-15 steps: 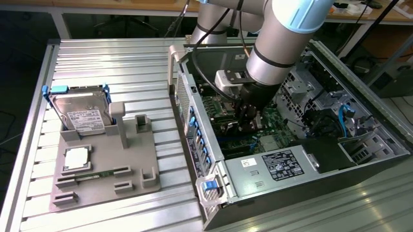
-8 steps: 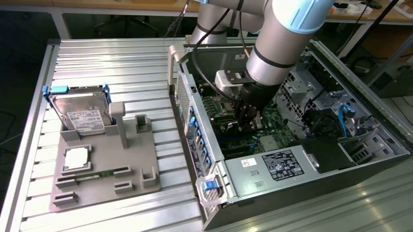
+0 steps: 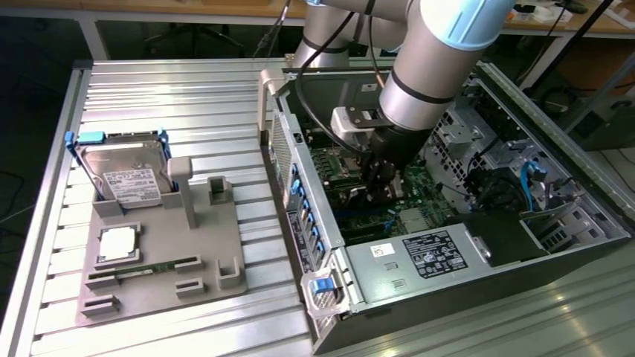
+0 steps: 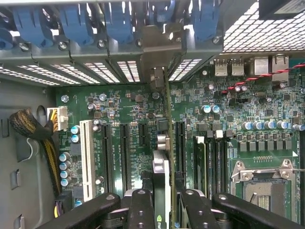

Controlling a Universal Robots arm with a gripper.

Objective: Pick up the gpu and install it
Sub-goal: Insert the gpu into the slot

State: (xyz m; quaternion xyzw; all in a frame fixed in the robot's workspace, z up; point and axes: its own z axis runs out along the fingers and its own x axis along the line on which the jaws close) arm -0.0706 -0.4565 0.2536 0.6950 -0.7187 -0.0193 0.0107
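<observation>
the black two-fingered end effector (image 4: 161, 210) is clamped edge-on around the gpu (image 4: 162, 176), a thin green card with a black shroud, seen from above as a narrow strip running away from the wrist camera with its silver metal bracket (image 4: 156, 78) at the far end against the case's rear wall. the fingers (image 4: 140, 210) press on either flat face, so the jaws stand narrow on the card rather than wide.

just beyond the fingers, the card hangs over the green motherboard (image 4: 128, 114), in line with one of the long black expansion slots (image 4: 180, 143); whether its edge has entered the slot cannot be told from here. a white slot (image 4: 87, 157) and more black ones lie to one side, and the silver cpu socket (image 4: 264, 183) to the other.

doing this step well looks to me a matter of keeping the card upright and parallel to the slot, so the bracket slides down along the rear opening without catching under the row of blue plastic latches (image 4: 116, 21), and pushing straight down, not at a tilt.

in the exterior view the end effector (image 3: 382, 186) is deep inside the open black computer case (image 3: 555, 245), and farther off, toward that view's left, a grey plastic parts tray (image 3: 149, 286) holds a silver hard drive with blue rails (image 3: 124, 175) on the ribbed metal worktop (image 3: 178, 89).
</observation>
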